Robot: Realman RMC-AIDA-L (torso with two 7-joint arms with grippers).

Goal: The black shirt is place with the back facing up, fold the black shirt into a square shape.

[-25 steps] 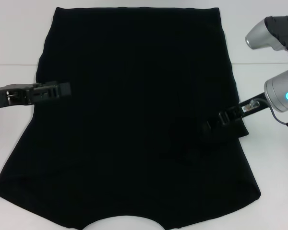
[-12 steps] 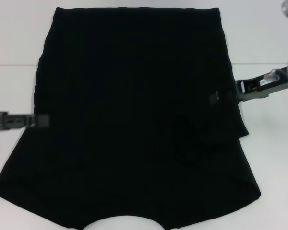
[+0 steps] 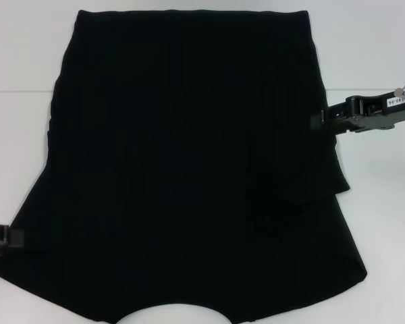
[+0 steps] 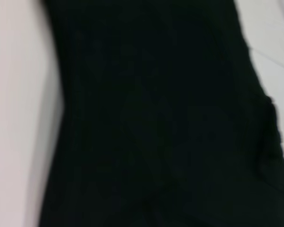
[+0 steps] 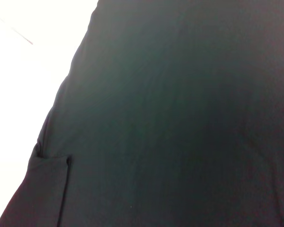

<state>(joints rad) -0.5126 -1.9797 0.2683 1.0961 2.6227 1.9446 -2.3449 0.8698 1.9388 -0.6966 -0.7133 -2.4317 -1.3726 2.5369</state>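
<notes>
The black shirt (image 3: pixel 189 169) lies spread flat on the white desk (image 3: pixel 381 223), filling most of the head view. Its straight hem runs along the far edge and its curved neckline sits at the near edge, where a pale arc of desk shows through. Both sleeves are folded inward over the body; the right one forms a rumpled flap on the right side of the cloth, with creases around it. The body widens from the far hem toward the near shoulders.

The left claw (image 3: pixel 10 237) sits low at the near left, its dark tip just beside the shirt's left edge, close to the near left corner. Whether its fingers are apart or together cannot be told.

The right claw (image 3: pixel 318 120) reaches in from the right, its tip at the shirt's right edge, just far of the folded sleeve flap. Its finger state also cannot be told.

Both wrist views show only black fabric (image 4: pixel 156 118) (image 5: pixel 180 118) with white desk beside it.
</notes>
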